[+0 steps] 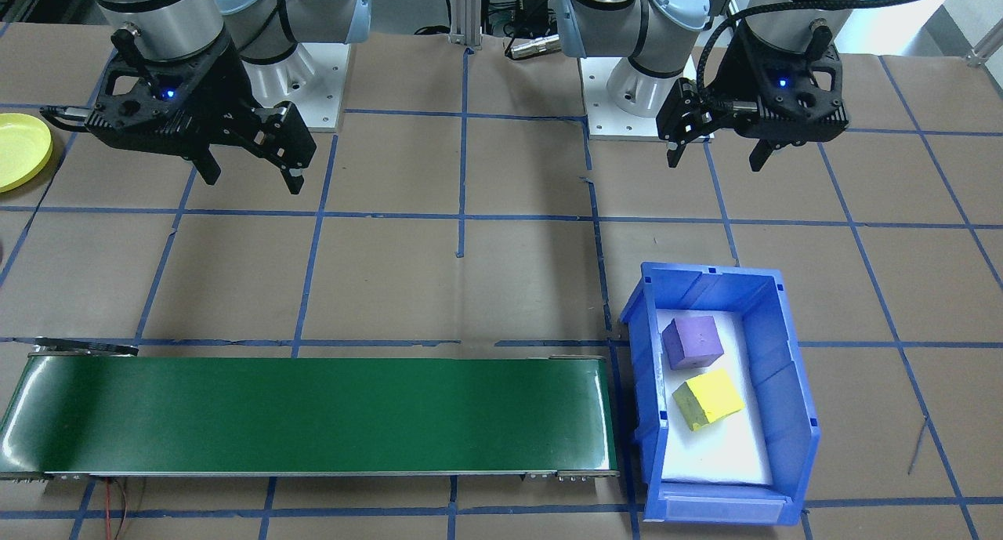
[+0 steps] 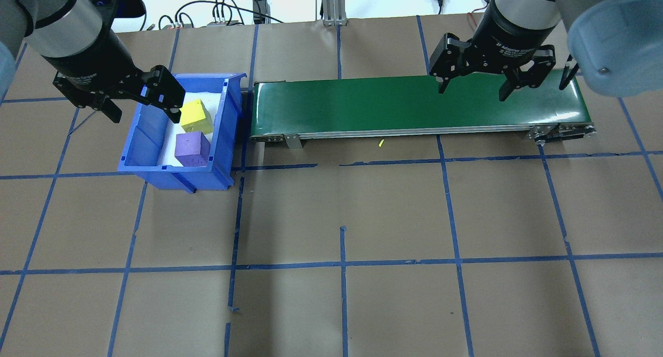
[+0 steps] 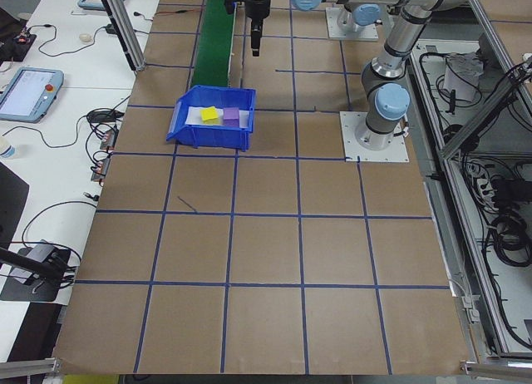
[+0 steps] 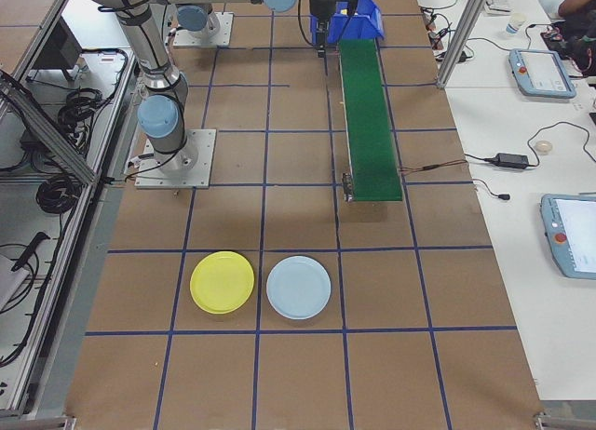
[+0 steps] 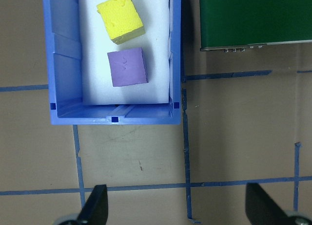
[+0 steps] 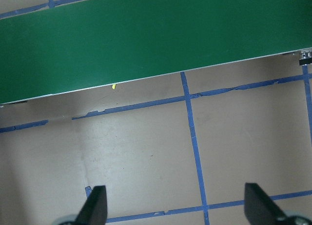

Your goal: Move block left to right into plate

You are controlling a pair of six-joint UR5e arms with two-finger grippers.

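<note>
Jaws wide; two blocks (image 1: 693, 342) in bin (image 1: 791, 414)

A yellow plate (image 4: 222, 282) lies just beside a pale blue plate (image 4: 298, 288), near the green conveyor (image 4: 369, 115).

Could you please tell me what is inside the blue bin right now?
The blue bin holds a purple block and a yellow block, apart on a white liner. What lies beneath the liner is covered.
</note>
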